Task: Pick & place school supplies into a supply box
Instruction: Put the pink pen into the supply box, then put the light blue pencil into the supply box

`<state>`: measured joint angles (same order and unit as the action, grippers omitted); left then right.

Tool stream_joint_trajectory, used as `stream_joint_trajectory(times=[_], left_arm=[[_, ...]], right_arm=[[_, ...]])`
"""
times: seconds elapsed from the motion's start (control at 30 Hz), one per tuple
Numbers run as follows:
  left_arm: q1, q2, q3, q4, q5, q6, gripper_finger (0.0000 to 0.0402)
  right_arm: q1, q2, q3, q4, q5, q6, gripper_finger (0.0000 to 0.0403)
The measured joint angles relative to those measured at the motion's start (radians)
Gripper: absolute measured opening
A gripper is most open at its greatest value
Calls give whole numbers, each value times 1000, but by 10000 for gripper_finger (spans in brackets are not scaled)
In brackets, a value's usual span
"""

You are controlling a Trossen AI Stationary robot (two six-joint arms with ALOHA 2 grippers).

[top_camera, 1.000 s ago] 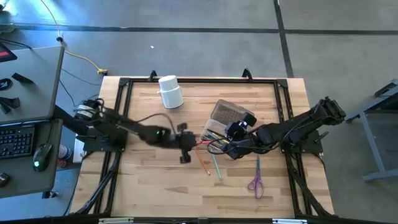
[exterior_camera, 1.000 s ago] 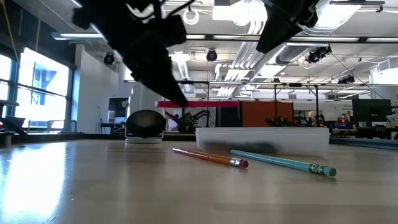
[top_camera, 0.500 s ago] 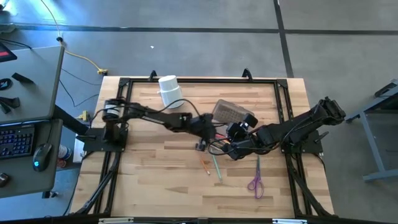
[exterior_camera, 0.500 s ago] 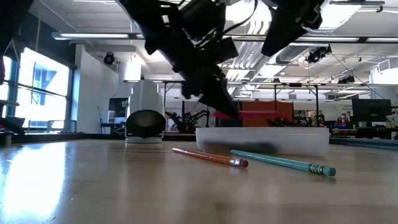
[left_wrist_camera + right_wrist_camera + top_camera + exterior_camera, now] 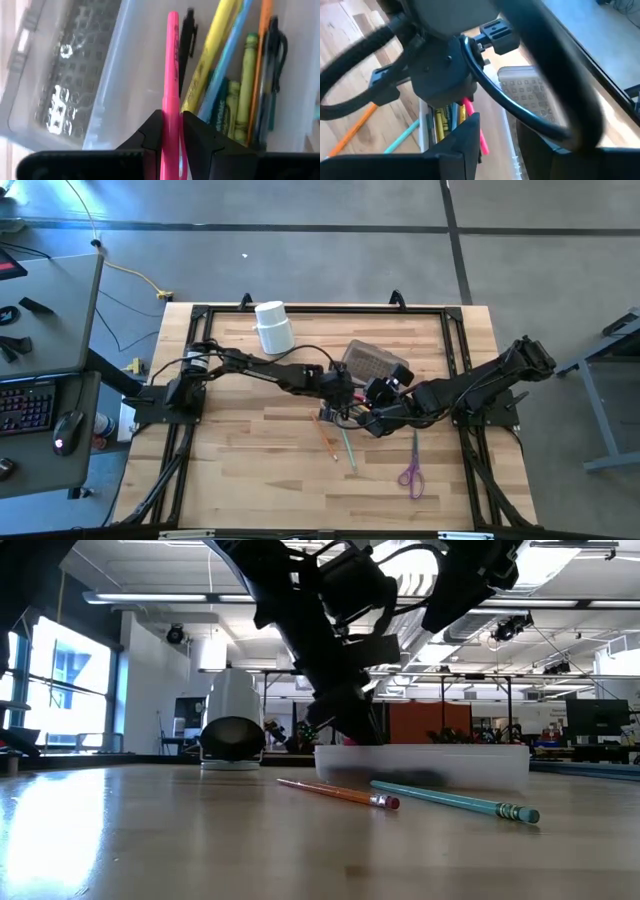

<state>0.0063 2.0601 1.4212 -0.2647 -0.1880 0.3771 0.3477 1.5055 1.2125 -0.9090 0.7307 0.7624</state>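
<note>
Pink is the colour of the pen (image 5: pixel 172 75) that the left gripper (image 5: pixel 172 145) pinches in its own wrist view. The two dark fingers (image 5: pixel 150 132) squeeze its lower end, and the tip points into the clear supply box (image 5: pixel 135 65). Inside lie a yellow marker (image 5: pixel 212 50), a blue pencil (image 5: pixel 227 60), green crayons (image 5: pixel 245 85) and a dark pen (image 5: pixel 186 35). To do this step well, I think the claw should go lower, so the pen lies flat beside the others, and only then let go.

From the high view, the left gripper (image 5: pixel 338 388) hangs over the supply box (image 5: pixel 370 365) in the middle of the wooden table (image 5: pixel 240 470). The right gripper (image 5: pixel 372 418) waits just beside it. An orange pencil (image 5: pixel 329 442), a teal pencil (image 5: pixel 348 448) and purple scissors (image 5: pixel 411 470) are not yet packed. A white cup (image 5: pixel 274 327) stands well apart. Only this view shows the scissors.

Down low, the left gripper (image 5: pixel 345 715) dips to the box rim (image 5: pixel 420 752). The two pencils (image 5: pixel 340 793) lie in front of it.

The right wrist view shows its own fingers (image 5: pixel 462 137) spread apart, holding nothing. The pink pen (image 5: pixel 475 125) pokes down into the box just ahead.
</note>
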Motion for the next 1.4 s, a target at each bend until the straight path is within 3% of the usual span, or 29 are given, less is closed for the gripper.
stream_joint_trajectory(times=[0.13, 0.43, 0.57, 0.73, 0.83, 0.93, 1.03, 1.2, 1.4], left_arm=[[0, 0, 0, -24, -5, -7, 103], [0, 0, 0, -19, -13, -15, 206], [-7, -17, 15, -84, -30, -64, 228], [-36, -36, 183, -544, -98, -106, 232], [-43, -36, 326, -854, -81, -211, 232], [-47, -38, 441, -1085, -36, -287, 232], [-54, -70, 489, -1227, -55, -360, 232], [-78, -212, 423, -1303, -148, -505, 232], [-159, -487, 187, -1294, -253, -728, 232]], right_arm=[[0, 0, 0, 7, 0, -2, 112], [0, 0, 0, 15, 0, -2, 112], [0, 0, 0, 15, -1, -2, 112], [0, 1, 0, 14, 0, -2, 112], [0, 1, 0, 17, 0, 2, 112], [2, 0, 0, 18, 1, 26, 112], [2, 0, 0, 16, -6, 47, 112], [18, 1, 0, 11, -8, 92, 112], [69, 1, 0, 37, -5, 94, 112]])
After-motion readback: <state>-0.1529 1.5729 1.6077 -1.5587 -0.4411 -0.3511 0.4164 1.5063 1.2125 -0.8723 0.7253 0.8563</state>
